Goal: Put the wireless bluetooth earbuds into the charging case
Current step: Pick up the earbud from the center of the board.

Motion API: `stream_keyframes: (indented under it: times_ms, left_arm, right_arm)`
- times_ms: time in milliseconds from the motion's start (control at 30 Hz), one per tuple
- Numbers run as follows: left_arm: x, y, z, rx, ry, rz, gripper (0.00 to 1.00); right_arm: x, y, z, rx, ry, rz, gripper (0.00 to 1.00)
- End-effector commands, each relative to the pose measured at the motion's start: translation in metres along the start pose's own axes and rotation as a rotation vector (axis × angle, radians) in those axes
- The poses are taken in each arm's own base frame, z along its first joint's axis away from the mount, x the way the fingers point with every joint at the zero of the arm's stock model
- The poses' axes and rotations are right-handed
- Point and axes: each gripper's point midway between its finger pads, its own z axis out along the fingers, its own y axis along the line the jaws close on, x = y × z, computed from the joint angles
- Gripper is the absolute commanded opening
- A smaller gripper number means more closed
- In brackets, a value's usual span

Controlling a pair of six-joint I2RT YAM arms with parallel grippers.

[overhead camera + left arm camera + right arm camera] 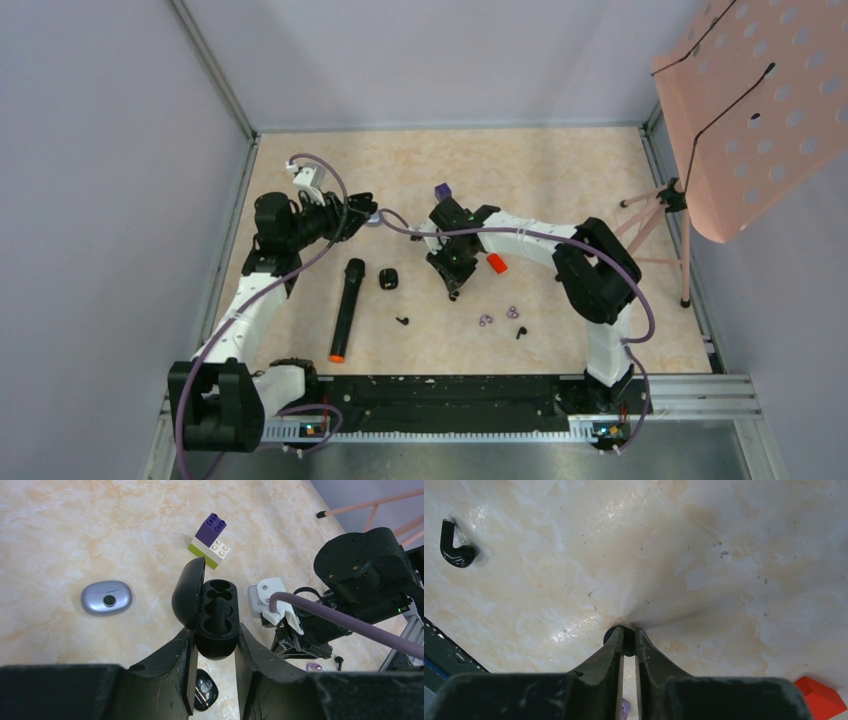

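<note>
The right gripper (628,639) is seen low over the middle of the table (724,555), its fingers pressed almost together on a tiny black piece, judged to be an earbud (628,646); whether it has been lifted clear cannot be told. A hook-shaped earbud (455,547) is seen lying loose, well apart from the pinched one. In the overhead view small black pieces (401,321) are scattered toward the near edge, one just beside the pale purple rings (486,320). Further left, the left gripper (215,630) is closed on the charging case (217,612), which is held up with its lid swung open and its moulded wells shown empty. Nothing is judged to have been inserted yet: one earbud is being gripped, while the carry to the case, the seating and the other loose pieces are all left to be done
</note>
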Motion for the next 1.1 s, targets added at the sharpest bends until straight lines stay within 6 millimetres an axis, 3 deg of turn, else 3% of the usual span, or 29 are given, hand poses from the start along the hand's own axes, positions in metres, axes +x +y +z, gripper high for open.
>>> stream_keyframes:
  times_ms: [0, 100, 267, 433, 633, 833, 967, 1067]
  left_arm:
    - [-0.006, -0.001, -0.003, 0.003, -0.027, 0.021, 0.0]
    - [-0.005, -0.001, -0.003, 0.003, -0.025, 0.019, 0.0]
    - [-0.007, -0.002, -0.004, 0.004, -0.024, 0.026, 0.0]
    - [-0.008, -0.002, -0.006, -0.002, -0.027, 0.027, 0.0]
    - [-0.007, 0.0, -0.007, -0.012, -0.029, 0.024, 0.0]
    - [-0.006, -0.001, -0.006, -0.005, -0.023, 0.018, 0.0]
    - [-0.007, -0.002, -0.005, 0.003, -0.017, 0.01, 0.0]
    - [-0.006, -0.001, -0.003, 0.004, -0.017, -0.003, 0.0]
  right_arm:
    - [0.001, 0.009, -0.01, -0.025, -0.001, -0.08, 0.07]
    - [-0.004, 0.012, -0.011, -0.061, 0.0, -0.149, 0.01]
    - [-0.005, 0.015, -0.019, -0.136, 0.039, -0.347, 0.0]
    - [-0.014, -0.002, -0.031, -0.068, -0.02, -0.511, 0.0]
    - [-0.013, 0.01, -0.044, -0.122, -0.114, -0.694, 0.0]
    - [0.006, -0.002, -0.041, -0.167, -0.075, -1.01, 0.0]
    - [0.006, -0.008, -0.039, -0.155, -0.059, -1.138, 0.0]
    - [0.004, -0.012, -0.035, -0.137, -0.054, -1.133, 0.09]
